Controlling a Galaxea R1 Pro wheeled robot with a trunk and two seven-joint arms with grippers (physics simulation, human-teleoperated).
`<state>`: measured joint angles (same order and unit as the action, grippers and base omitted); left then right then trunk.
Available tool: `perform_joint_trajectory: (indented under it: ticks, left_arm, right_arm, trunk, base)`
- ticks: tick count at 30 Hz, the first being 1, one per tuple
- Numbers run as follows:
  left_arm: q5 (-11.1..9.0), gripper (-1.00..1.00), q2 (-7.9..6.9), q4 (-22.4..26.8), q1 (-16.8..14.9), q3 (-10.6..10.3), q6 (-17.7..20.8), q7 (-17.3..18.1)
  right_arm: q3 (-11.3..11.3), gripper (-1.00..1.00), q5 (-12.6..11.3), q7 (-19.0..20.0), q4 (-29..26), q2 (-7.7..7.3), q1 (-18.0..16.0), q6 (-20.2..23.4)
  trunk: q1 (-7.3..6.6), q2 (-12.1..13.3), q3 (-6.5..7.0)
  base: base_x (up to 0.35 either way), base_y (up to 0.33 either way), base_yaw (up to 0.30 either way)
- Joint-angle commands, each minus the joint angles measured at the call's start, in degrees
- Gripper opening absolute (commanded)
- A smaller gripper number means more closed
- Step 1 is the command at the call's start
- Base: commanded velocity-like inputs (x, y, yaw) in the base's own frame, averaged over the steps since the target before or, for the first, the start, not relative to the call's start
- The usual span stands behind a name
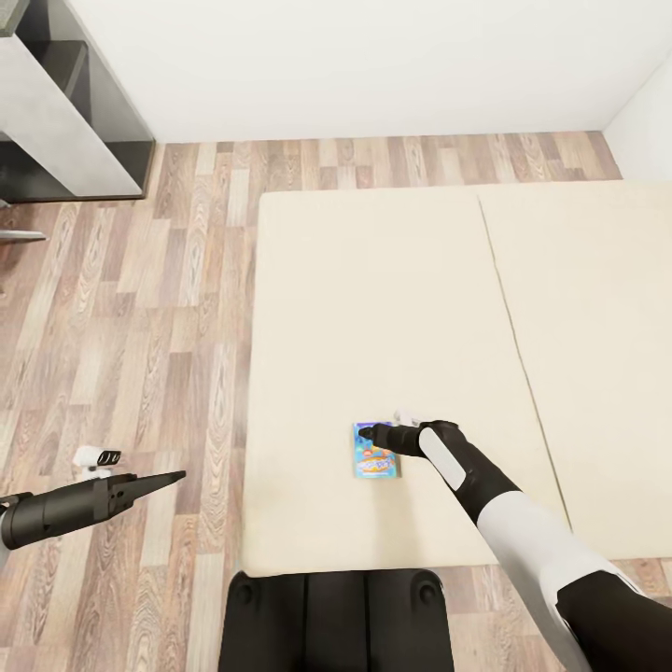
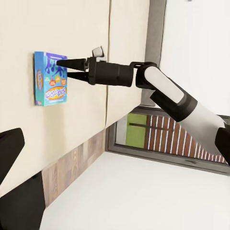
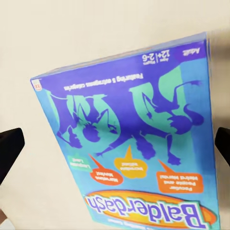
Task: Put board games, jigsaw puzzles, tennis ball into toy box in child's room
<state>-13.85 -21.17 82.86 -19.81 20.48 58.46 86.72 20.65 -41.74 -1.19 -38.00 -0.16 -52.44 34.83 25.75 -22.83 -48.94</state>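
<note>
A blue board game (image 1: 378,452), printed "Balderdash", lies flat on the beige bed (image 1: 373,299) near its front edge. My right gripper (image 1: 366,432) hovers just over the box's far end. Seen from the left wrist, the right gripper (image 2: 60,68) is open with nothing gripped, pointing at the box (image 2: 50,79). The right wrist view looks straight down on the box (image 3: 129,143), with one dark fingertip (image 3: 9,148) at each side of it. My left gripper (image 1: 173,479) is open and empty over the floor, left of the bed.
Wood-plank floor (image 1: 121,327) runs along the left of the bed and behind it to the white wall (image 1: 373,65). A dark grey shelf unit (image 1: 75,121) stands at the back left. A seam (image 1: 513,317) splits the mattress. My base (image 1: 336,616) is against the bed's front edge.
</note>
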Motion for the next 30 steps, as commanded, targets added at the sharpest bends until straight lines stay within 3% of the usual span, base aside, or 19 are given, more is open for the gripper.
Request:
perform_joint_trajectory:
  ticks: [1,30]
  left_arm:
    - [0.0,1.00,-0.02,0.0,0.0,0.0,0.6,0.2]
    - [0.0,1.00,-0.01,0.0,0.0,0.0,0.6,0.2]
  right_arm:
    - [0.1,1.00,-0.1,-0.1,-0.1,-0.02,0.0,0.2]
    - [0.1,1.00,-0.1,0.1,-0.1,-0.02,0.0,0.6]
  trunk:
    - [0.03,-0.1,-0.06]
    - [0.03,-0.1,-0.06]
  base:
    - [0.000,0.046,0.000]
    - [0.000,0.055,0.000]
